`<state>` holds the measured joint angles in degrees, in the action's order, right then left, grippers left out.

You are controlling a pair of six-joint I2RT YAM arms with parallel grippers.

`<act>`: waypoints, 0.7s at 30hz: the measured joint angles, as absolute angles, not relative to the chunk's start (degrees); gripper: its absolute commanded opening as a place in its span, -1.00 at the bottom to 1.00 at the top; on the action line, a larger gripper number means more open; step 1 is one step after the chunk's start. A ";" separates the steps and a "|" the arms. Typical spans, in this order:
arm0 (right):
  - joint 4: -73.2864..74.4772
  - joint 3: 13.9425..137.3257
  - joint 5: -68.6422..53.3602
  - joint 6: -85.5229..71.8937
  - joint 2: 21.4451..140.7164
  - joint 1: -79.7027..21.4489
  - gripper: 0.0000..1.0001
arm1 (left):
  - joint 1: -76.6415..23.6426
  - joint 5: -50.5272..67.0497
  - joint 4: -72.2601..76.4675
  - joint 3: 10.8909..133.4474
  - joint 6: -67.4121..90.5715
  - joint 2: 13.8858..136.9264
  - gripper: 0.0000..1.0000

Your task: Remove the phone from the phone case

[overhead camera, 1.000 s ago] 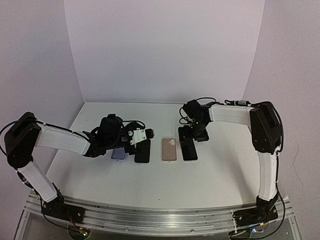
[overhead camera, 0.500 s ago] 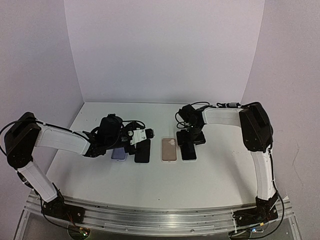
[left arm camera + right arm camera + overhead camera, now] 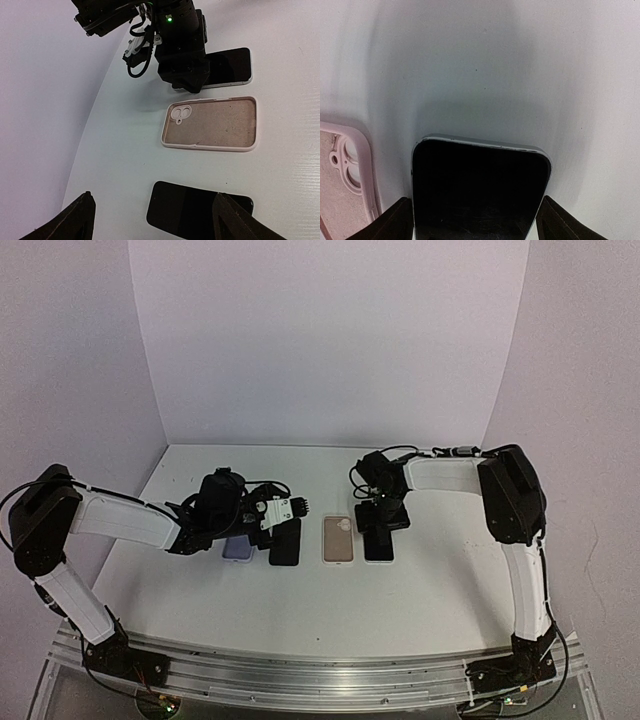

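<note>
at the bottom of the left wrist view, the left gripper (image 3: 155, 212) is seen released and empty, its fingers (image 3: 75, 220) spread above a black phone (image 3: 200, 217) that lies flat on the white table (image 3: 125, 150). just past it, at mid-frame, the pink case (image 3: 215, 124) is shown open side up, its sandy lining bare and nothing seated in it. beyond that, toward the top of the frame, a second phone (image 3: 232, 65) is laid dark face up beside the case, close to it but apart, with one end covered by the right gripper (image 3: 475, 207). in the right wrist view that claw's two fingers are set at the lower corners of the frame, right against the phone's long edges; whether the phone is pinched or merely flanked cannot be told. in the top view a lilac case (image 3: 237, 549) is seen left of centre, beside the black phone and partly under the left arm; whether anything is held in it cannot be told. the extraction is judged to be done for the pink case, with phone and shell parted and both resting on the table. all that appears to be left is for the right claw to be lifted clear.
</note>
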<state>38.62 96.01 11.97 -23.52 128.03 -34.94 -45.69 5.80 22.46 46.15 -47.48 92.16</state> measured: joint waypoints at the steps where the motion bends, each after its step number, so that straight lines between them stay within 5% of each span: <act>1: 38.48 95.90 11.98 -23.37 127.99 -34.94 0.67 | -45.69 5.80 22.46 46.15 -47.48 92.16 0.64; 14: 37.13 94.72 11.99 -21.23 127.30 -34.77 0.67 | -45.69 5.80 22.44 46.15 -47.48 92.16 0.64; 21: 37.20 94.17 12.34 -22.17 126.94 -34.61 0.87 | -45.69 5.80 22.44 46.15 -47.48 92.16 0.64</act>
<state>37.20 94.17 12.34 -22.17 126.94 -34.61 -45.69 5.80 22.44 46.15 -47.48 92.16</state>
